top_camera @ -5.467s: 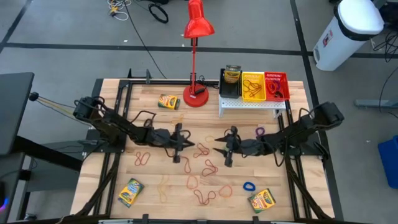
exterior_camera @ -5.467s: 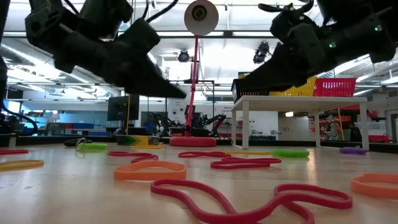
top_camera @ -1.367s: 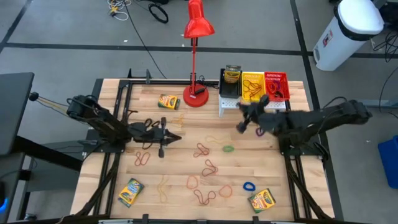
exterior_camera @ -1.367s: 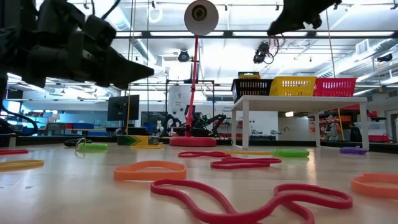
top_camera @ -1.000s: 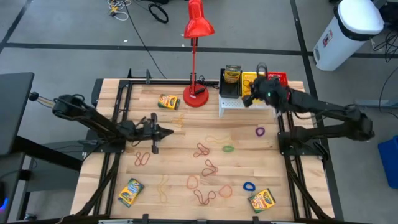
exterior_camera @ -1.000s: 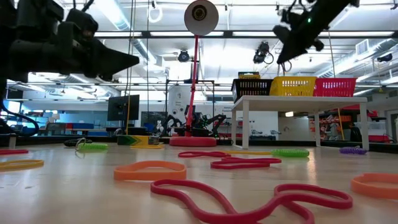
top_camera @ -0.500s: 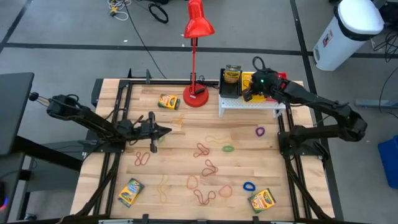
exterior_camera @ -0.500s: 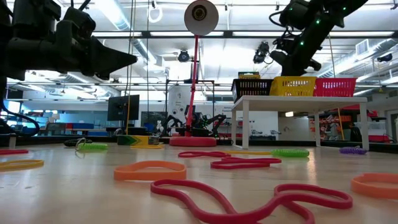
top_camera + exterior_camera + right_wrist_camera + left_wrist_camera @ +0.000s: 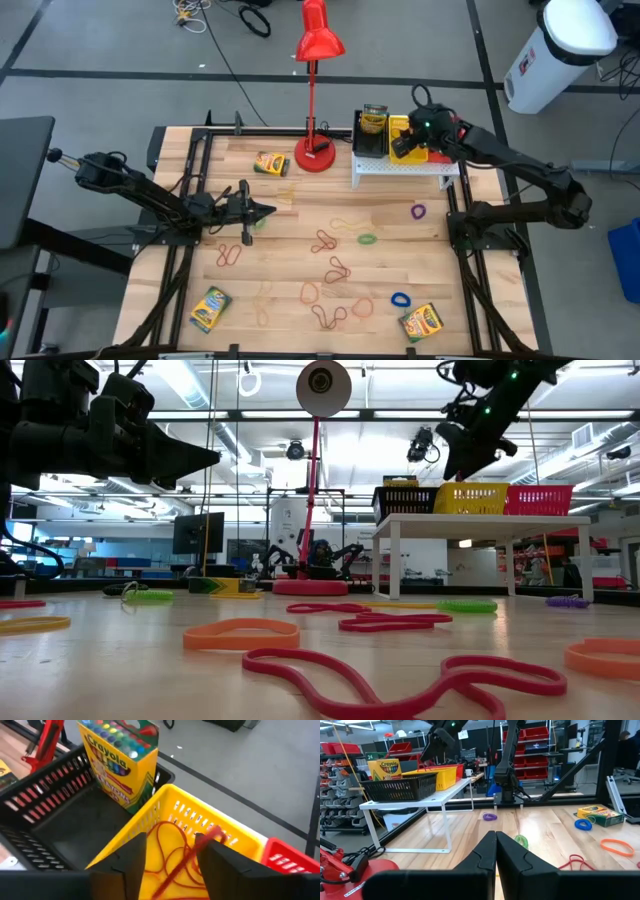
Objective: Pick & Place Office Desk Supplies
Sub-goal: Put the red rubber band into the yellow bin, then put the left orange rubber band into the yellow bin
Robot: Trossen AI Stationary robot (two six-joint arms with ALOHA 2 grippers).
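Note:
Three mesh bins stand on a white shelf (image 9: 405, 168) at the table's far right: black (image 9: 370, 140), yellow (image 9: 408, 150) and red (image 9: 446, 138). A crayon box (image 9: 122, 757) stands upright in the black bin. My right gripper (image 9: 172, 847) hangs open above the yellow bin (image 9: 200, 820), which holds thin red rubber bands (image 9: 167, 845). My left gripper (image 9: 495, 836) is shut and empty, pointing level above the table's left middle (image 9: 262, 209). Several rubber bands (image 9: 325, 241) and three crayon boxes (image 9: 271, 163) (image 9: 210, 308) (image 9: 422, 322) lie on the table. My right gripper: a thick red band strand (image 9: 212, 834) runs slantwise past the tip of one finger (image 9: 205, 845), over the yellow bin's inside. I cannot tell whether the finger touches it.
A tall red desk lamp (image 9: 318, 45) stands on its round base (image 9: 317, 157) just left of the shelf. Green (image 9: 367, 239), purple (image 9: 417, 211) and blue (image 9: 400, 299) bands lie on the right half. Black frame rails run along both table sides.
My right gripper has gone a long way toward the table's far edge and now hangs over the yellow bin. My left arm has risen and drawn back a little.

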